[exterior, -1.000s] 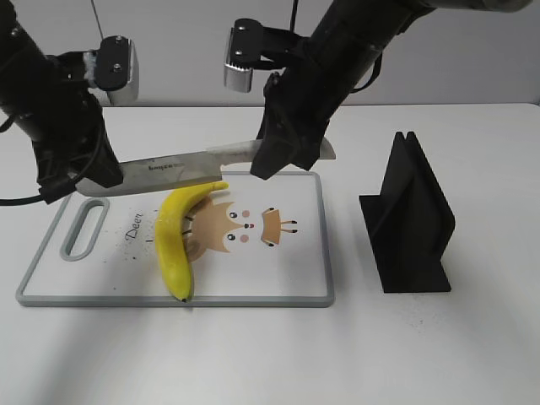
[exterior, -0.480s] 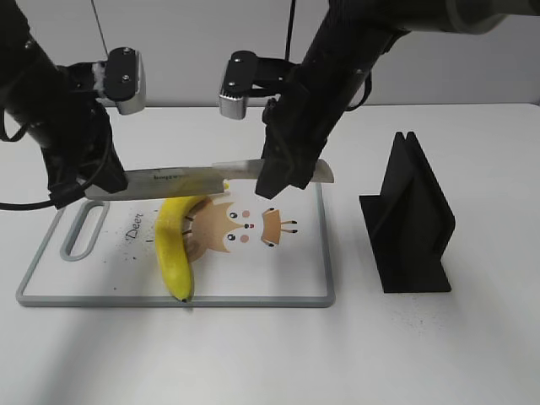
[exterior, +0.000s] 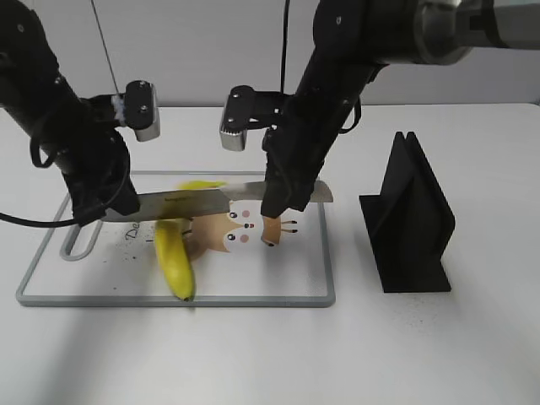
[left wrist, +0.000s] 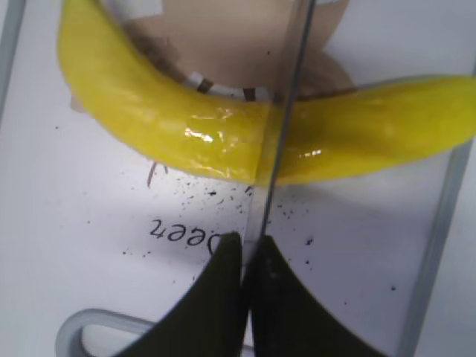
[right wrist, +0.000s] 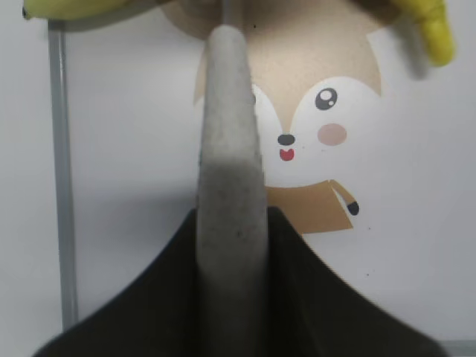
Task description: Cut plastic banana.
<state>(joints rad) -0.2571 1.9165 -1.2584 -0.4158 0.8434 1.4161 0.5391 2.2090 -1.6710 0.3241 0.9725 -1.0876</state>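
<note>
The plastic banana (exterior: 173,257) is bright yellow and lies on the white cutting board (exterior: 169,299). A knife (exterior: 194,204) is held level across the banana's upper part. My right gripper (exterior: 283,201) is shut on the knife's grey handle (right wrist: 230,149). My left gripper (exterior: 105,207) is shut on the blade's tip end. In the left wrist view the blade (left wrist: 279,134) crosses the banana (left wrist: 171,123) edge-on, in front of the left gripper (left wrist: 249,245). The right wrist view shows the right gripper (right wrist: 230,223) and the banana's ends (right wrist: 428,22) at the top.
A black knife stand (exterior: 409,219) stands on the white table to the right of the board. The board has a cartoon deer print (exterior: 245,232) and a handle slot (exterior: 76,245) at its left end.
Both arms have come down with the knife. The blade has dropped from above the board's far edge onto the banana's upper part. The banana's stem end now looks blurred.
</note>
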